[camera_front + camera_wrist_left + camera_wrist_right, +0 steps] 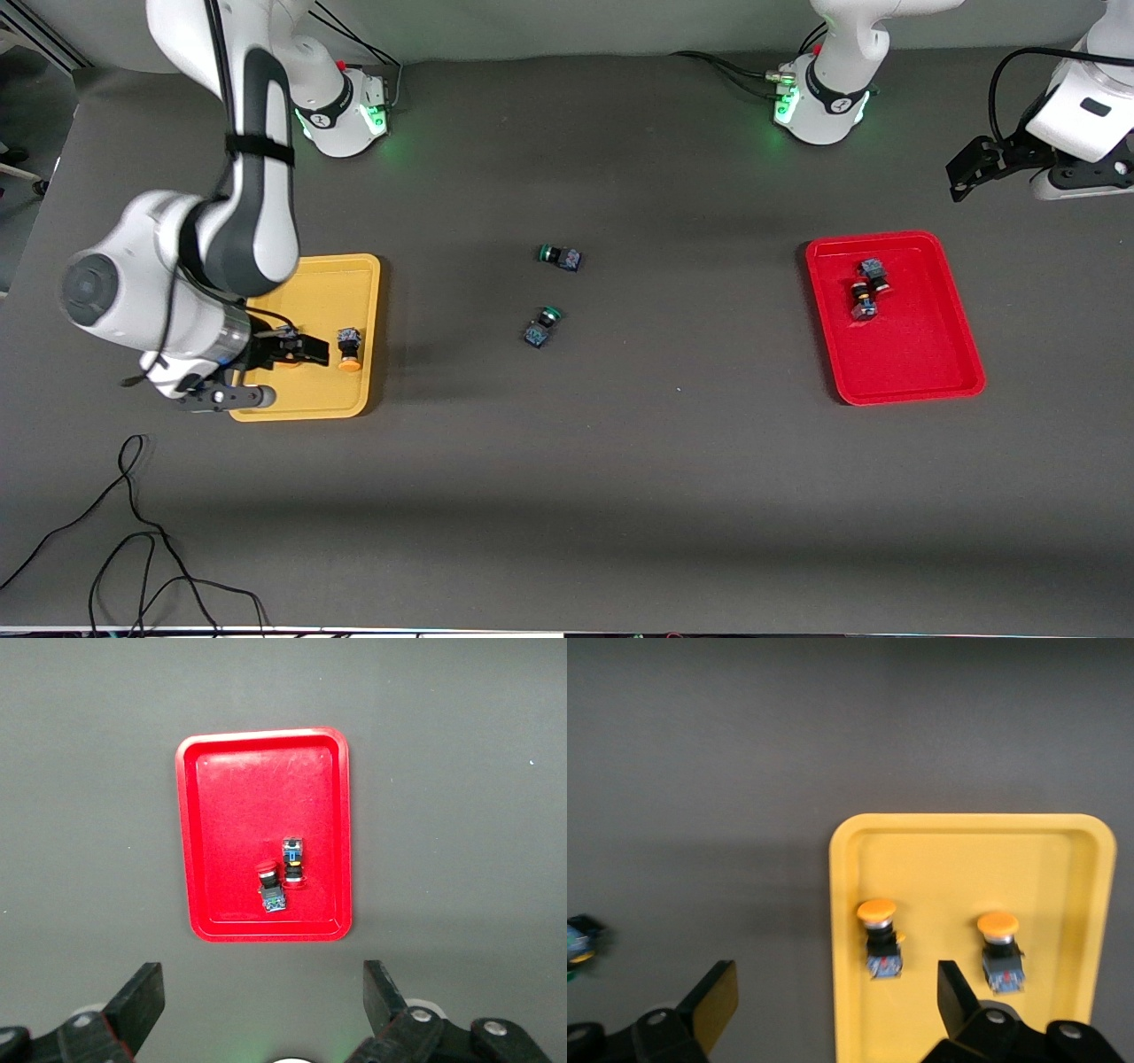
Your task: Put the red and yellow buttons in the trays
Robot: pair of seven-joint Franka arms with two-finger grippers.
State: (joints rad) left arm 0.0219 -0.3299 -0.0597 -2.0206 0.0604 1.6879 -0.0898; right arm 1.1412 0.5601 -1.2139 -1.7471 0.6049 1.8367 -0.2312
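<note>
I see right gripper (321, 348) wide open, empty, over yellow tray (354, 403); left gripper (261, 1005) open, empty, parked off red tray (912, 368).

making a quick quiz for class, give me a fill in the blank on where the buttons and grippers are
1. The two yellow-capped buttons lie in the ____ tray.
2. The red tray holds ____ buttons.
3. The two buttons on the bare table have ____ caps.
4. The right gripper is over the yellow tray with its jaws ____.

Missing words: yellow; two; green; open
</note>
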